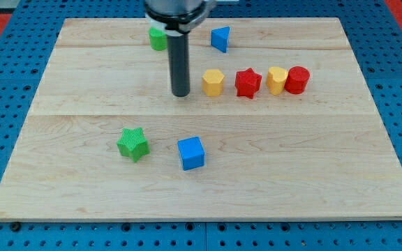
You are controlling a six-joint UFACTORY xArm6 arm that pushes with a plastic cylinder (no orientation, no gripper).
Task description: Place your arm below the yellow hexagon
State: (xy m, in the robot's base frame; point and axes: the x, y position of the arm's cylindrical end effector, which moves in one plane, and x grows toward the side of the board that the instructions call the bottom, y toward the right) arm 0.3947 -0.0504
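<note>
The yellow hexagon (213, 82) lies on the wooden board (201, 174), right of the middle in the upper half. My tip (181, 93) stands on the board just to the view's left of the hexagon, a small gap apart and about level with its lower edge. The dark rod rises from the tip to the view's top.
A red star (248, 83), a yellow block (276, 80) and a red cylinder (298, 80) line up right of the hexagon. A green block (158, 37) and a blue triangular block (220, 38) sit near the top. A green star (132, 144) and a blue cube (191, 153) lie lower.
</note>
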